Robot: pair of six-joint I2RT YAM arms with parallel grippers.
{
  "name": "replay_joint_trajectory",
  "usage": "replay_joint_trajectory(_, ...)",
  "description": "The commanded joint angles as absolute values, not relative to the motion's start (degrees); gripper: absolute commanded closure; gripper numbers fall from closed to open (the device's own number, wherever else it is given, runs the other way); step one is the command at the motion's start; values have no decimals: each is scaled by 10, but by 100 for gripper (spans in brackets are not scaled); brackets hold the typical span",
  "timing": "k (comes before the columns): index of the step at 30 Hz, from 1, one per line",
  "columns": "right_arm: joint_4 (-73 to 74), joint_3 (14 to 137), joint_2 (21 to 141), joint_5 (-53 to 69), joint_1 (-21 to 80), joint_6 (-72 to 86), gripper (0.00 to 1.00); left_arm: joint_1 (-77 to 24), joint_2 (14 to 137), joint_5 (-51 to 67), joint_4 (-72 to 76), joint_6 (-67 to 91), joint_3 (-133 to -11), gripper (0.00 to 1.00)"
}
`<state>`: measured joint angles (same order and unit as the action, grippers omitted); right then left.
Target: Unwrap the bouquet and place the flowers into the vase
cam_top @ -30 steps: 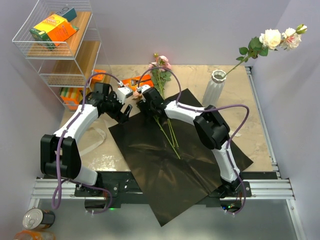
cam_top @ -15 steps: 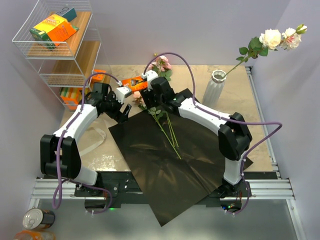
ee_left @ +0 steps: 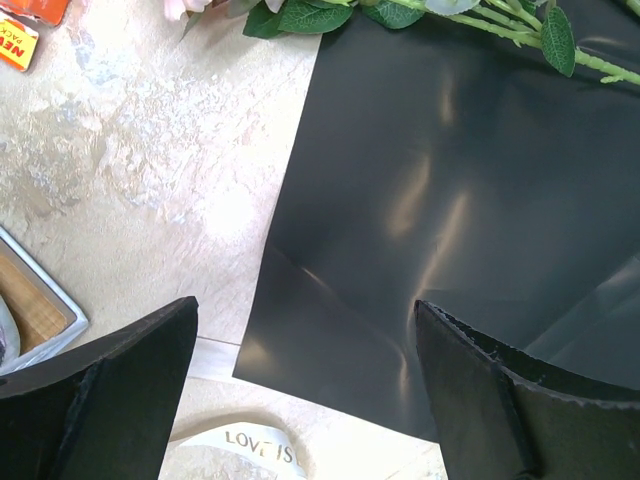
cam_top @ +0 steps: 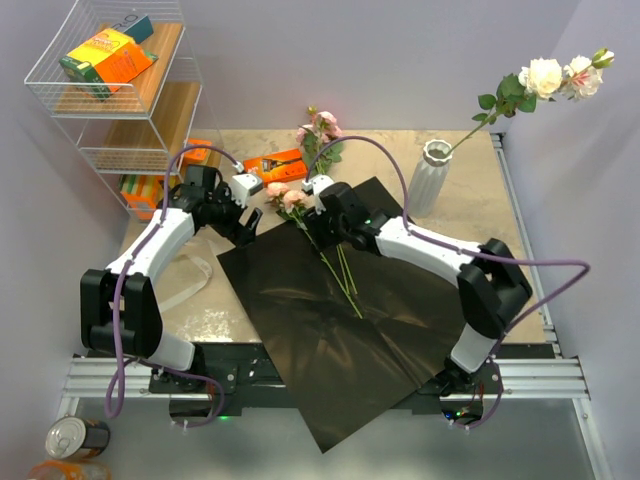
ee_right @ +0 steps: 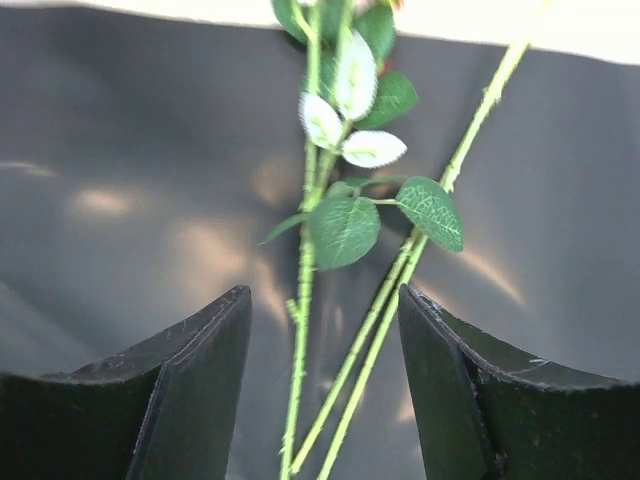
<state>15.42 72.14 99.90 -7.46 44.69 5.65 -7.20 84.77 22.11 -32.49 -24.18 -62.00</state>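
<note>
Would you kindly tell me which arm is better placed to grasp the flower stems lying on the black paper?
Right. The open right pincer hangs above the green stems, which run between its fingers. The open left pincer sits over the edge of the black paper, stems off to one side.

Quick count: there was one white vase (cam_top: 430, 175) with one flowering stem (cam_top: 545, 75) in it. One black wrapping sheet (cam_top: 340, 320) on the worktop (cam_top: 475, 190). Looked like three loose stems (ee_right: 300, 300) on that sheet, hard to be sure. Also one printed ribbon (ee_left: 255, 440), one wire shelf rack (cam_top: 165, 110), one orange packet (cam_top: 276, 163) near the blooms, one can (cam_top: 75, 437).
</note>
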Motion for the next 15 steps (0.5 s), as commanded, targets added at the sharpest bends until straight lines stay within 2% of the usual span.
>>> replay_joint_trajectory(1, 110, 692, 941, -22, 450, 70, 37, -67, 837, 236, -326, -253, -635, 7)
replay_joint_trajectory(5, 109, 688, 963, -2, 450, 69, 41, -66, 836, 236, -327, -254, -635, 7)
replay_joint_trajectory(15, 95, 703, 1021, 18, 452, 74, 41, -62, 838, 234, -334, -260, -642, 7)
